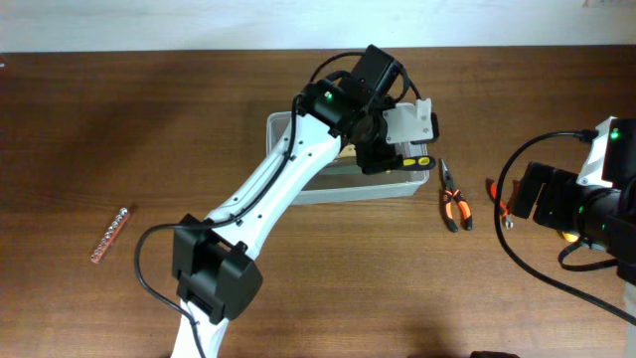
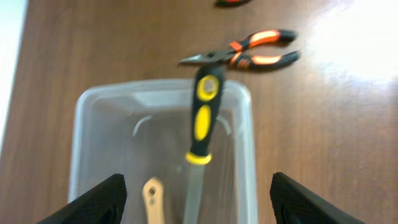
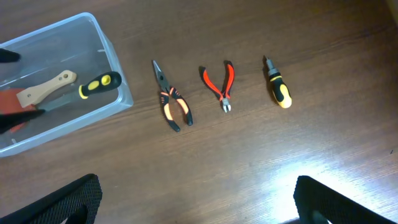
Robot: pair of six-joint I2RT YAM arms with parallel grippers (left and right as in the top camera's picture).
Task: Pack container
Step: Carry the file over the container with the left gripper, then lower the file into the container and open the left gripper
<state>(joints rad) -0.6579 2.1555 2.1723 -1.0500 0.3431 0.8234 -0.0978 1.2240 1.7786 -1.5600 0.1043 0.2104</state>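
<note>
The clear plastic container [image 1: 298, 189] sits at the table's middle. It also shows in the left wrist view [image 2: 93, 106] and the right wrist view [image 3: 118, 93]. Inside lie a black-and-yellow-handled tool [image 2: 204, 118], a wooden-handled tool [image 2: 152, 196] and something red [image 3: 12, 102]. My left gripper [image 1: 383, 149] hangs over the container, open and empty [image 2: 198, 180]. My right gripper [image 1: 525, 197] is open and empty high above the table [image 3: 196, 186] near the red cutters and the screwdriver, at the right.
Orange-and-black long-nose pliers [image 3: 171, 99] lie just right of the container, then red cutters [image 3: 221, 84], then a stubby yellow-and-black screwdriver [image 3: 278, 87]. A small strip of bits [image 1: 109, 234] lies far left. The table's far edge runs along the top.
</note>
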